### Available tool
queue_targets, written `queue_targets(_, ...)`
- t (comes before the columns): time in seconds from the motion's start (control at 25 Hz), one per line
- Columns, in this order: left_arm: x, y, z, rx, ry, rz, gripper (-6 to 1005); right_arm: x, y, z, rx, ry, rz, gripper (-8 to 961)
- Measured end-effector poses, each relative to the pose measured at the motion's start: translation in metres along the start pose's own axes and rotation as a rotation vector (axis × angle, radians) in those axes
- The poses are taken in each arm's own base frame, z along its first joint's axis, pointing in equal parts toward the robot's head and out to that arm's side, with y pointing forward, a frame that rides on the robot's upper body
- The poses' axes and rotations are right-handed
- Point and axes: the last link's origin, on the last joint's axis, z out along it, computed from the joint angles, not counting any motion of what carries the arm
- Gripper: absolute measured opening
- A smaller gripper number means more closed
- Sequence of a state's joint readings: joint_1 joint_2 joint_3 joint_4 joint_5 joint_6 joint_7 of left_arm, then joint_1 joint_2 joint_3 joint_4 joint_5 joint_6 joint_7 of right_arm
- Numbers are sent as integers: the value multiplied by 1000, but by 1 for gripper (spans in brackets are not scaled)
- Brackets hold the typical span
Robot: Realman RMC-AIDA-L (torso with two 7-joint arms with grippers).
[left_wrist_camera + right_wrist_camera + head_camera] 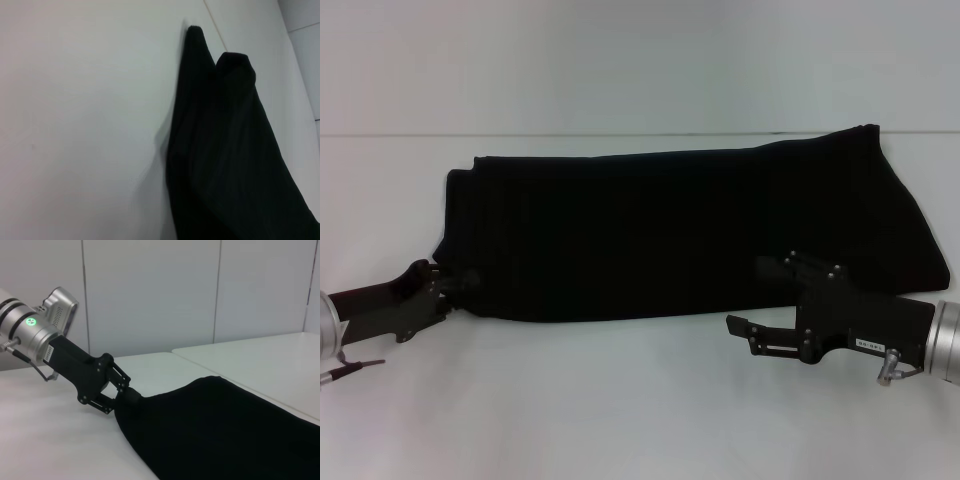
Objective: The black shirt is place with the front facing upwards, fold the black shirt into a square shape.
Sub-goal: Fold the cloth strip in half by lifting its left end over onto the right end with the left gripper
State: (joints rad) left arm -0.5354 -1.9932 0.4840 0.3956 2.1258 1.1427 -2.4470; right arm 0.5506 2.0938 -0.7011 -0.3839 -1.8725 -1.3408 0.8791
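Closing on the black shirt (680,235) corner w/ left gripper (448,288) for next fold; right gripper (760,310) fingers spread, near hem.

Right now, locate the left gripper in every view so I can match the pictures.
Head view: left gripper at lower left, at the black shirt's near left corner.
Left wrist view: not in it, only shirt and table.
Right wrist view: seen far off, closing on the shirt's corner.
Shared landmark: the black shirt.
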Motion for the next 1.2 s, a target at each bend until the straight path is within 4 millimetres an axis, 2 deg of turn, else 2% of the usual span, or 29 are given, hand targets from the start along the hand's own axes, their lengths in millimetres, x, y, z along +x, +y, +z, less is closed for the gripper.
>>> queue_targets(0.16, 0, 0, 0, 1, 0, 1, 455, 0, 0, 0, -3, -2, 2, 927)
queue_targets(0.36, 0, -1, 0, 5, 3, 8, 206, 0, 1, 0, -4, -3, 3, 927)
queue_targets(0.56, 1, -4, -2, 8, 20, -3, 34, -1, 1, 0, -6, -6, 4, 927)
queue_targets(0.68, 3, -6, -6, 13, 34, -4, 34, -1, 0, 0, -2, -10, 6, 927)
queue_targets(0.92, 20, -15, -27, 14, 123, -21, 35, -4, -3, -1, 16, -26, 8, 927)
queue_targets(1.2, 53, -27, -67, 69, 233, -2, 36, -7, -8, -2, 38, -39, 13, 927)
